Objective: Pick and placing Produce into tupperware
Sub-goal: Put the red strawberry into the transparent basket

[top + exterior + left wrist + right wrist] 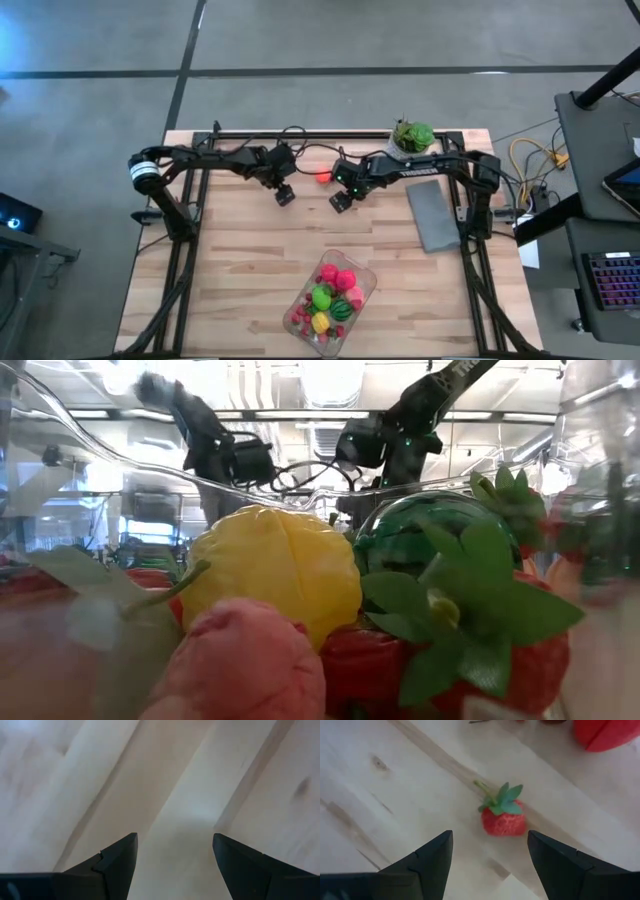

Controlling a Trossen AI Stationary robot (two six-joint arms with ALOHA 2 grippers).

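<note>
The clear tupperware (365, 278) stands near the table's near edge and holds several toy pieces: pink, light green, yellow, dark green and red ones. The low view looks through its wall at a yellow fruit (275, 575), a dark green piece (415, 530) and leafy strawberries (500, 650). A red strawberry (503, 821) with a green stem lies on the wood just ahead of my open right gripper (490, 837) (341, 202). Another red piece (322, 177) (605, 732) lies beyond it. My left gripper (285, 196) (175, 840) hangs open over bare wood beside it.
A leafy plant in a white pot (412, 137) stands at the far edge, right of centre. A flat grey slab (435, 215) lies on the right side of the table. Bare wood stretches between the grippers and the tupperware.
</note>
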